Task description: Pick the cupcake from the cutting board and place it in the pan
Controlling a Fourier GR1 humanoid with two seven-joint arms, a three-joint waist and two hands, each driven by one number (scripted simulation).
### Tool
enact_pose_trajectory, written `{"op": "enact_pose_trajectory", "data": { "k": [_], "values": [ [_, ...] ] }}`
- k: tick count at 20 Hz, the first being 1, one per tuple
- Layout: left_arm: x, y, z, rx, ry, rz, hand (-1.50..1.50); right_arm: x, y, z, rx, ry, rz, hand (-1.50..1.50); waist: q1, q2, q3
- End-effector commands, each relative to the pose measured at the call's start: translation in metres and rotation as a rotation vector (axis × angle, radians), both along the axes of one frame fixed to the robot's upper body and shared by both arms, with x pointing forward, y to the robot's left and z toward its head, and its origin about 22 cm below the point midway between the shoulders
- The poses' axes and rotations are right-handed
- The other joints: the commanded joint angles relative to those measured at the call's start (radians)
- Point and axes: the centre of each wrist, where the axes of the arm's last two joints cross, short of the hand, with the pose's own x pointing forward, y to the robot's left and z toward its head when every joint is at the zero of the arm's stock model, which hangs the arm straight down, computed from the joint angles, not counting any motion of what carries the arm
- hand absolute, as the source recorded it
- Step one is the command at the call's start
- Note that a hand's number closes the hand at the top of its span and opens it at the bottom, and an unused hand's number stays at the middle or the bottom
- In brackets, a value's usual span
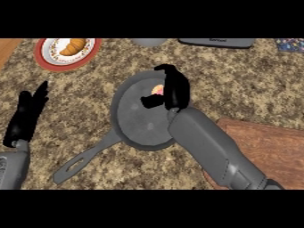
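**No readable text from my station**

I can make out only one mark that looks like lettering: a short pale smudge on the dark grey appliance (216, 42) at the top edge of the frame, right of centre. It is too small for me to read, so I cannot give a word or brand. I see no numbers, labels or signs that I can read anywhere else in my head view.

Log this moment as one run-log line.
right hand: over pan, curled on cupcake | left hand: open, resting | cutting board: bare
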Motion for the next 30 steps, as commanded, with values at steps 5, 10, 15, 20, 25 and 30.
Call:
{"op": "enact_pose_trajectory", "data": {
  "k": [5,10,15,20,25,30],
  "values": [
    [0.013,-0.003,0.005,0.010,-0.008,0.007,0.00,0.006,-0.001,-0.003,0.120,-0.137,-0.028,-1.50,0.003,0.007,0.001],
    [0.009,0.001,0.007,0.015,0.002,0.000,0.00,0.010,0.001,0.006,0.195,-0.261,-0.082,-1.50,-0.006,-0.002,0.001],
    [-0.013,0.014,-0.009,0.012,0.010,0.032,0.00,0.016,-0.003,0.011,0.267,-0.301,-0.183,-1.50,-0.035,-0.014,-0.001],
    [-0.027,0.026,-0.008,0.007,0.030,0.098,0.00,0.016,-0.022,0.012,0.303,-0.314,-0.252,-1.50,-0.101,-0.034,-0.002],
    [-0.016,0.031,-0.002,0.013,0.040,0.130,0.00,-0.018,-0.055,0.002,0.331,-0.345,-0.240,-1.50,-0.139,-0.041,-0.003],
    [-0.045,0.039,-0.012,-0.003,0.029,0.137,0.00,-0.065,-0.117,0.004,0.345,-0.324,-0.228,-1.50,-0.138,-0.044,-0.003]
  ]
}}
